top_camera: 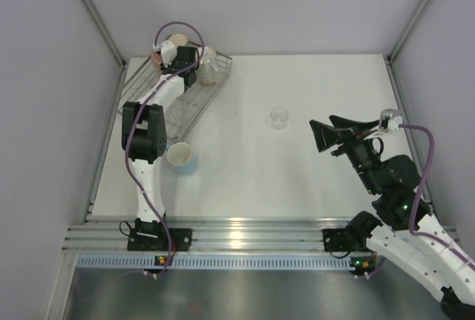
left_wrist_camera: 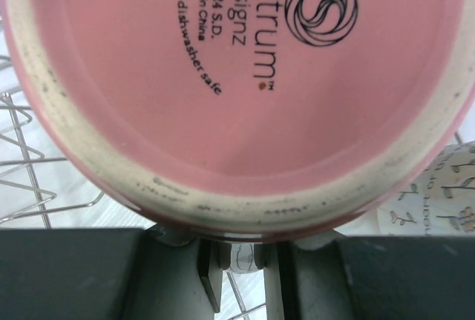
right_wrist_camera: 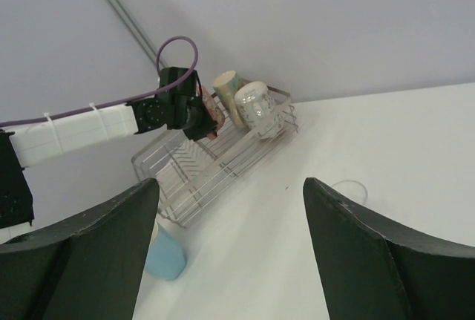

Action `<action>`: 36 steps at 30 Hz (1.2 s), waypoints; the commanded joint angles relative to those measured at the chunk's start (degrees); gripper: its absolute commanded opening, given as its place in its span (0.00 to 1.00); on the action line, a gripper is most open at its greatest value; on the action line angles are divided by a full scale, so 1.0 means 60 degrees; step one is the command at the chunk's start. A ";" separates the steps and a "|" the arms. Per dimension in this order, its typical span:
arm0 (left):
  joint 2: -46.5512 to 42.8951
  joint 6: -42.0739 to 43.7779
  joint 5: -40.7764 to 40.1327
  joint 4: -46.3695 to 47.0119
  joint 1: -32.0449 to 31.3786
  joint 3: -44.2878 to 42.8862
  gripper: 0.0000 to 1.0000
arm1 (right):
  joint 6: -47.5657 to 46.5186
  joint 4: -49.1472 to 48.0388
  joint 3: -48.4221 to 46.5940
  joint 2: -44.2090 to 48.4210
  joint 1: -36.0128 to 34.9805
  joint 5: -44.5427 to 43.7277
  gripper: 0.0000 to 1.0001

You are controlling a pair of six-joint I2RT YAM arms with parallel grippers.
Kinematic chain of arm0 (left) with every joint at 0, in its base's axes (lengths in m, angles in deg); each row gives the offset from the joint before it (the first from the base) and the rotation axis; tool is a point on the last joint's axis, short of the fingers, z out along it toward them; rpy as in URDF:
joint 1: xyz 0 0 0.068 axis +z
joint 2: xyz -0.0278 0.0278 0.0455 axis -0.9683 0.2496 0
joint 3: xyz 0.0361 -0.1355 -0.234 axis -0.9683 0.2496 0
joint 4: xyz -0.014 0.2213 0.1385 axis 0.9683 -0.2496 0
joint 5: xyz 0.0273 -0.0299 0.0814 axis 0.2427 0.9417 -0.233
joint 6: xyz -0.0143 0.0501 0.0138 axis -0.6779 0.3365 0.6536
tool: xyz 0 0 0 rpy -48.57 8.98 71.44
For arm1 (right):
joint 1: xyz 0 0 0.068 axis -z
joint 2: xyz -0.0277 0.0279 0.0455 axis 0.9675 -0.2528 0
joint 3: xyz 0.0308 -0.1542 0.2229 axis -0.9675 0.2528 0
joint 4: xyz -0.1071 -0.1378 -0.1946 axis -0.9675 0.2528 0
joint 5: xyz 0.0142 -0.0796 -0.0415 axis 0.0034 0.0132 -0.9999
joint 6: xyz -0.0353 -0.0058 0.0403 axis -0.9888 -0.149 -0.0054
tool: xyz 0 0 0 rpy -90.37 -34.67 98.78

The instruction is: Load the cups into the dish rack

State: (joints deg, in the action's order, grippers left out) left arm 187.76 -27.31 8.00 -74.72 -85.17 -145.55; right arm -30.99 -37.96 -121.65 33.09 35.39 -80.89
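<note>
While the left hand [left_wrist_camera: 239,264] is narrowly clamping the pink mug [left_wrist_camera: 237,75] over the rack [top_camera: 194,105] beneath it, placing is seemingly calling for lowering, then releasing.

A pink-red mug [left_wrist_camera: 237,75] is being presented base-on, maker's print showing, hard against the left pincer [left_wrist_camera: 239,260], above the silver wire dish rack [top_camera: 185,108]. A cream mug [top_camera: 178,40] and a white dotted mug [top_camera: 208,64] are being carried tilted in the rack, just beside that pincer. A light blue cup [top_camera: 182,158] is being left upright well behind it, at the rack's corner. One clear glass [top_camera: 279,117] is being left upright ahead of the right pincer [right_wrist_camera: 230,186].
</note>
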 commanded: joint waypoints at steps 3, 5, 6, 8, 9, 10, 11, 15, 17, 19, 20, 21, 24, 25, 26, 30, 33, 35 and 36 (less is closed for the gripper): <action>-0.0719 -0.0244 -0.0535 0.0861 0.0008 0.0207 0.00 | -0.0017 -0.0209 -0.0052 -0.0002 -0.0077 -0.0036 0.79; -0.0719 -0.0287 -0.0564 0.0730 0.0008 0.0193 0.00 | 0.0027 -0.0238 0.0065 0.0100 -0.0077 -0.0036 0.79; -0.0733 -0.0317 -0.0564 0.0715 0.0008 0.0193 0.00 | 0.0042 -0.0238 0.0080 0.0116 -0.0077 -0.0036 0.79; -0.0705 -0.0332 -0.0506 0.0744 0.0023 0.0208 0.00 | 0.0028 -0.0194 0.0051 0.0159 -0.0077 -0.0051 0.79; -0.0704 -0.0332 -0.0491 0.0730 0.0023 0.0193 0.00 | 0.0013 -0.0165 0.0022 0.0160 -0.0077 -0.0036 0.79; -0.0646 -0.0303 -0.0477 0.0730 0.0023 0.0135 0.00 | -0.0016 -0.0165 0.0021 0.0189 -0.0063 -0.0036 0.79; -0.0617 -0.0288 -0.0462 0.0730 0.0023 0.0106 0.02 | -0.0045 -0.0150 0.0021 0.0203 -0.0077 -0.0051 0.79; -0.0455 -0.0215 -0.0359 0.0729 0.0037 -0.0070 0.11 | -0.0104 -0.0135 0.0021 0.0248 -0.0077 -0.0080 0.79; -0.0426 -0.0214 -0.0388 0.0744 0.0037 -0.0114 0.12 | -0.0148 -0.0092 0.0021 0.0248 -0.0077 -0.0080 0.79; -0.0382 -0.0214 -0.0432 0.0744 0.0037 -0.0144 0.12 | -0.0177 -0.0048 0.0021 0.0306 -0.0077 -0.0124 0.79; -0.0382 -0.0200 -0.0432 0.0730 0.0037 -0.0173 0.12 | -0.0192 -0.0033 0.0036 0.0306 -0.0077 -0.0124 0.79; -0.0367 -0.0200 -0.0432 0.0744 0.0037 -0.0202 0.13 | -0.0192 -0.0047 0.0050 0.0321 -0.0077 -0.0153 0.79; -0.0309 -0.0200 -0.0418 0.0715 0.0037 -0.0319 0.13 | -0.0221 -0.0048 0.0065 0.0350 -0.0077 -0.0197 0.79; -0.0280 -0.0200 -0.0389 0.0729 0.0037 -0.0334 0.14 | -0.0236 -0.0062 0.0080 0.0350 -0.0063 -0.0197 0.79; -0.0265 -0.0200 -0.0388 0.0715 0.0037 -0.0363 0.15 | -0.0236 -0.0062 0.0065 0.0350 -0.0077 -0.0197 0.79; -0.0250 -0.0200 -0.0359 0.0744 0.0037 -0.0407 0.18 | -0.0280 -0.0048 0.0065 0.0365 -0.0078 -0.0241 0.79; -0.0235 -0.0229 -0.0403 0.0715 0.0037 -0.0393 0.20 | -0.0309 -0.0048 0.0095 0.0379 -0.0077 -0.0285 0.79; -0.0235 -0.0200 -0.0403 0.0715 0.0037 -0.0393 0.20 | -0.0338 -0.0048 0.0095 0.0394 -0.0077 -0.0329 0.79; -0.0235 -0.0200 -0.0403 0.0715 0.0037 -0.0393 0.20 | -0.0339 -0.0048 0.0095 0.0409 -0.0077 -0.0344 0.79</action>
State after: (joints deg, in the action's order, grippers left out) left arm 187.74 -28.49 8.94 -75.26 -85.13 -144.04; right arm -31.84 -37.10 -120.93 34.73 35.39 -81.99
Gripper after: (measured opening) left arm 0.266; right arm 0.792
